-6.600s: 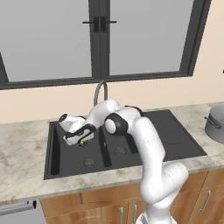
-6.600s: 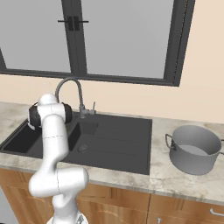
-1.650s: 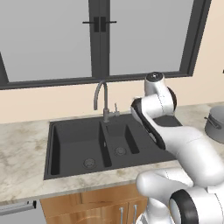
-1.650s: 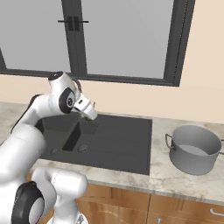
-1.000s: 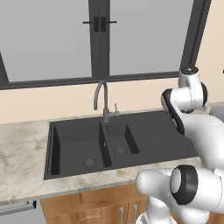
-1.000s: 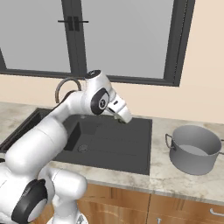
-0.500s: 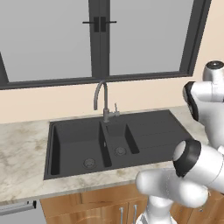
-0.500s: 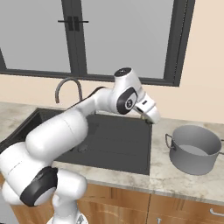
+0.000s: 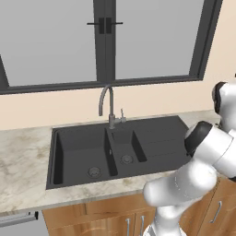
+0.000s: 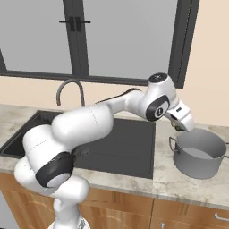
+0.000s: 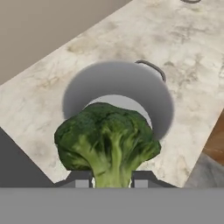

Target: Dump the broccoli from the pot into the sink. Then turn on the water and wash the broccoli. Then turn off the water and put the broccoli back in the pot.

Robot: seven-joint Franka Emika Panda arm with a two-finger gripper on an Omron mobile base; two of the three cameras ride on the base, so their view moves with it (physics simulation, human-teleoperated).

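Broccoli (image 11: 107, 142), stalk pinched in the closed gripper (image 11: 111, 180), points its crown toward the pot (image 11: 118, 98) below.

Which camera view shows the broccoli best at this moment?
The hand view: the broccoli appears large, its stalk pinched in the tool above the pot. In the right base view it is only a small green bit at the tool.

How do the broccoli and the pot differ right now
The broccoli is green and bumpy; the pot is smooth grey metal. The broccoli is gripped by its stalk in the gripper, above the counter; the pot stands upright on the counter. The broccoli is solid; the pot is hollow and looks empty.
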